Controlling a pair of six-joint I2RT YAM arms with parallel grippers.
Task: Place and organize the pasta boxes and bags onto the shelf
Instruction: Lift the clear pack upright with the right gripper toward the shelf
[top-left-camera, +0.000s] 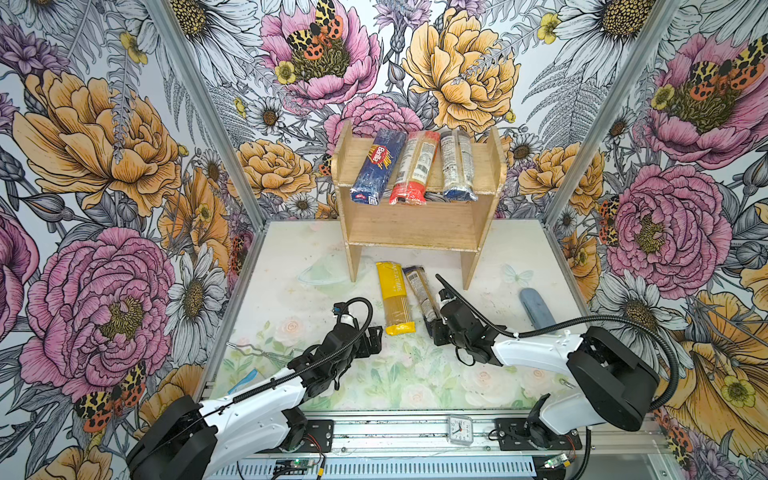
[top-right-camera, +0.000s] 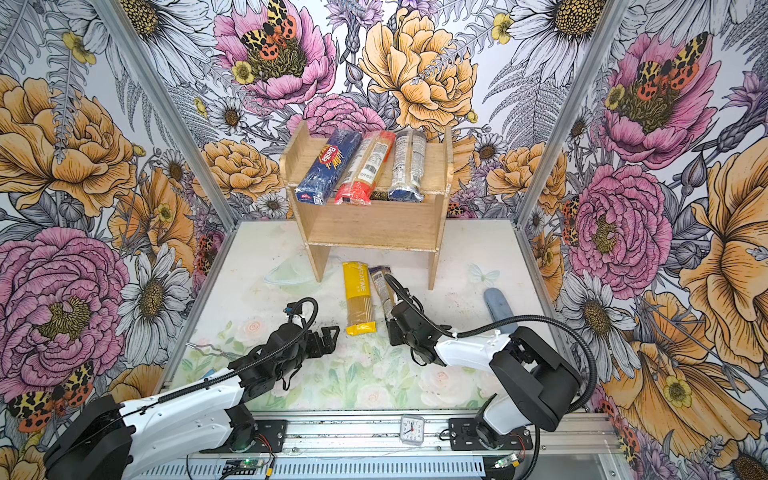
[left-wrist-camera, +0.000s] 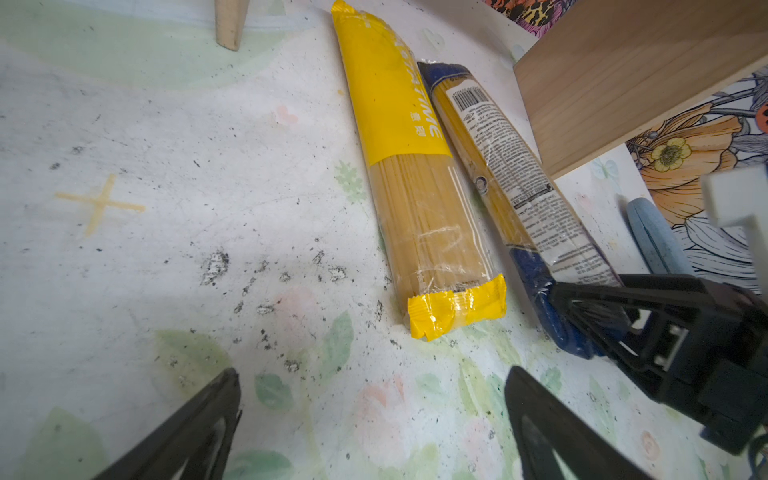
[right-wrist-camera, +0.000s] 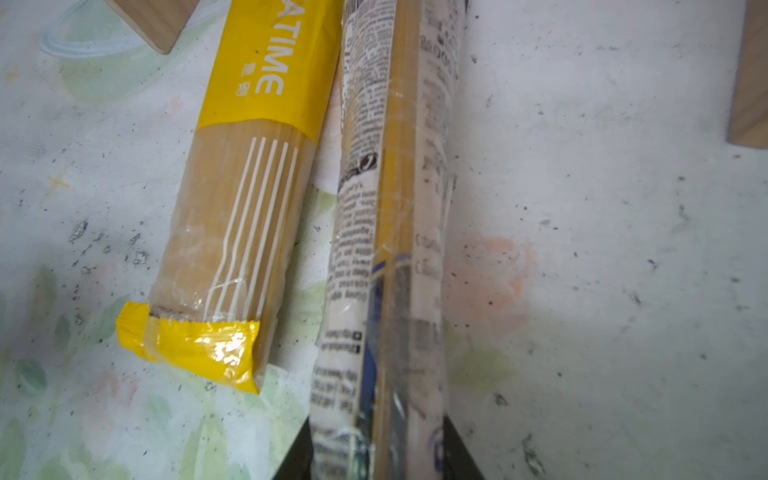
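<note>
Top shelf (top-left-camera: 357, 158) — Barilla box (top-left-camera: 379, 166), red-ended bag (top-left-camera: 415, 166), grey-labelled bag (top-left-camera: 457, 166).

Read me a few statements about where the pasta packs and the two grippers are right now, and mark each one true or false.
1. Three packs lie on the top tier of the shelf. True: the Barilla box, the red-ended bag and a grey-labelled bag.
2. The yellow-ended bag is on the shelf. False: it lies on the table in front of the shelf.
3. The right gripper is shut on the near end of the slim dark-ended bag. True.
4. The left gripper holds the yellow-ended bag. False: it is open and empty, near that bag's end.
5. The Barilla box is rightmost on the shelf. False: it is leftmost.
</note>
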